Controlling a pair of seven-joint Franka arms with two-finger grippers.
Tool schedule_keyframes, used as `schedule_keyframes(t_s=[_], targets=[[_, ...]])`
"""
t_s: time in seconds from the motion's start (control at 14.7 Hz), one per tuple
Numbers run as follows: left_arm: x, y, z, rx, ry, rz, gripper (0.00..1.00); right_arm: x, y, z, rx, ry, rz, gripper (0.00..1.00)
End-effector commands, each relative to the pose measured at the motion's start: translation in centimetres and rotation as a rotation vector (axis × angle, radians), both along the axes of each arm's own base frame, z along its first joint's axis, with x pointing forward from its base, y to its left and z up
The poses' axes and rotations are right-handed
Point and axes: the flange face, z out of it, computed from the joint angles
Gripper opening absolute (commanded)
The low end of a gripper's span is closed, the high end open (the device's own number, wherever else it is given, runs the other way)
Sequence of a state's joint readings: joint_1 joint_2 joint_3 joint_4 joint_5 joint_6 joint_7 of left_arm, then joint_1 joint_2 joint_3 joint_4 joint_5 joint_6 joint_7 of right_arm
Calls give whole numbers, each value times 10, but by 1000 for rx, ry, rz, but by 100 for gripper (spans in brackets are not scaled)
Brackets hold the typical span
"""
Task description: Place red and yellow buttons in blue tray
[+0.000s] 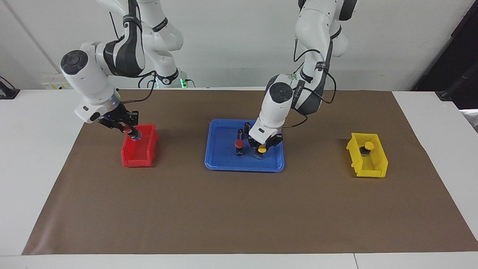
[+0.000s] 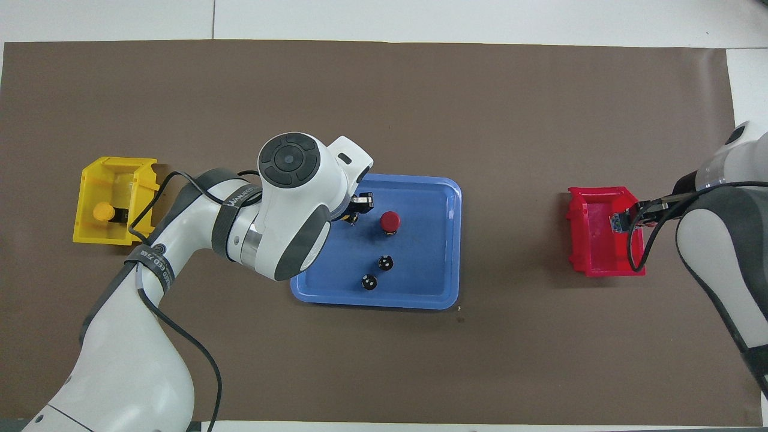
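Note:
The blue tray (image 1: 244, 166) (image 2: 447, 297) lies mid-table. A red button (image 1: 239, 144) (image 2: 390, 221) stands in it. My left gripper (image 1: 262, 146) (image 2: 358, 208) is low in the tray, shut on a yellow button (image 1: 262, 149) beside the red one; in the overhead view the arm hides most of that button. My right gripper (image 1: 129, 130) (image 2: 628, 220) is shut on a second red button (image 1: 128, 129), held over the red bin (image 1: 139, 153) (image 2: 603, 240). A second yellow button (image 1: 369, 145) (image 2: 103, 211) lies in the yellow bin (image 1: 369, 164) (image 2: 111, 171).
Two dark capless cylinders (image 1: 241, 132) (image 2: 386, 262) stand in the tray, nearer to the robots than the buttons. The red bin is toward the right arm's end of the table, the yellow bin toward the left arm's end. A brown mat (image 1: 239, 213) covers the table.

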State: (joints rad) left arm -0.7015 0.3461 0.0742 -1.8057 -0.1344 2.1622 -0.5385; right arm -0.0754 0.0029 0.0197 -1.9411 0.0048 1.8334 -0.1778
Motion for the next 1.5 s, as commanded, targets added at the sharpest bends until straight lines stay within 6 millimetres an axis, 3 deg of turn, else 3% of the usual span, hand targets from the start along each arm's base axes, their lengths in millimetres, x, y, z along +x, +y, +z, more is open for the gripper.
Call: schedule_keyframes(t_s=[0.0,0.07,0.2,0.34,0.48,0.68,0.82,0.89,0.95,1.09,1.16,1.23,1.43], targets=[[-3,2,1,25,26,0,89,40,55,27,5,-3,-35,14],[-5,-3,12,53,23,-31,98,45,87,35,1,-24,-53,14],[-8,3,45,109,55,-58,100,49,147,37,4,-73,-101,13],[-4,33,83,120,59,-37,100,47,190,34,6,-103,-129,13],[15,97,116,128,74,-54,100,44,227,18,9,-103,-135,13],[47,211,153,148,45,-148,100,33,269,-10,7,-104,-127,13],[54,284,178,129,28,-181,100,28,303,-34,-11,-102,-138,14],[54,310,188,124,15,-200,100,25,318,-49,-19,-96,-132,14],[54,334,197,135,3,-204,100,25,324,-61,-28,-91,-128,14],[51,362,211,140,-14,-212,100,24,327,-79,-50,-67,-150,14],[51,376,213,138,-5,-210,100,18,339,-92,-74,-58,-141,15],[49,386,214,135,-1,-210,100,17,343,-104,-98,-52,-144,15],[49,396,216,130,-5,-211,100,17,335,-110,-116,-38,-158,15]])
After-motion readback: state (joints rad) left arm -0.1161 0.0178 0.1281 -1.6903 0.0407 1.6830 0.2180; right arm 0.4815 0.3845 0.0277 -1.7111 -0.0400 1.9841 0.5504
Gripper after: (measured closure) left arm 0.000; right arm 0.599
